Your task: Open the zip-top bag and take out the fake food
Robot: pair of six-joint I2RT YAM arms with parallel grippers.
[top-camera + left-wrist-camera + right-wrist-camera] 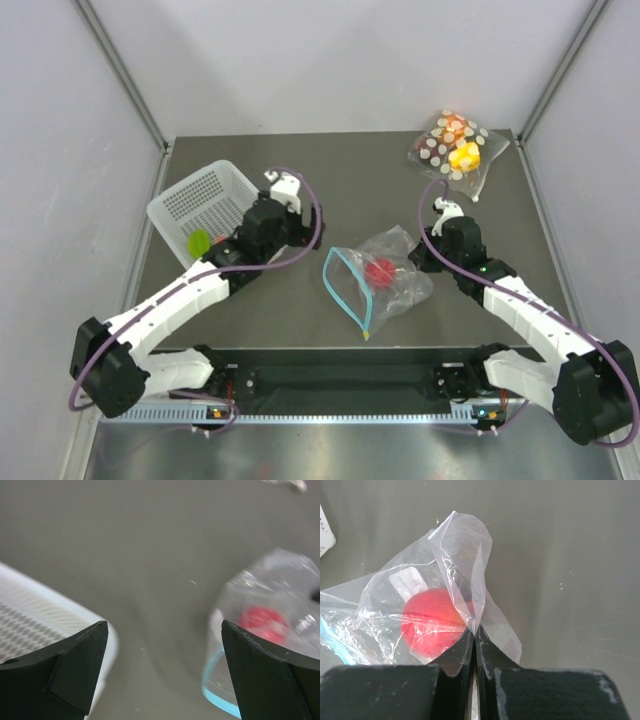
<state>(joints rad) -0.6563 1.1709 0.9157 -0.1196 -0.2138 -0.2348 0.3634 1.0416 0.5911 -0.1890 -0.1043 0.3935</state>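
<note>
BAG: zip-top bag (pixel 390 285) mid-frame on table (pixel 300 180), mouth gaping left | STEP: advise left pincer (pixel 164 625), apart and empty by basket (pixel 190 183), enter low between zip strips for red fruit (pixel 379 271) | LOOK: clear, crinkled, teal zip | ANCHOR: right pincer (pixel 474 630) clamped on bag's far fold

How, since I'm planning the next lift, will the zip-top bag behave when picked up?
Probably floppy: the bag is thin creased film, pinched at a fold by the shut right gripper. Likely light, with only a red fruit seen inside. That round fruit may roll toward the teal mouth, which looks open, if tipped.
</note>
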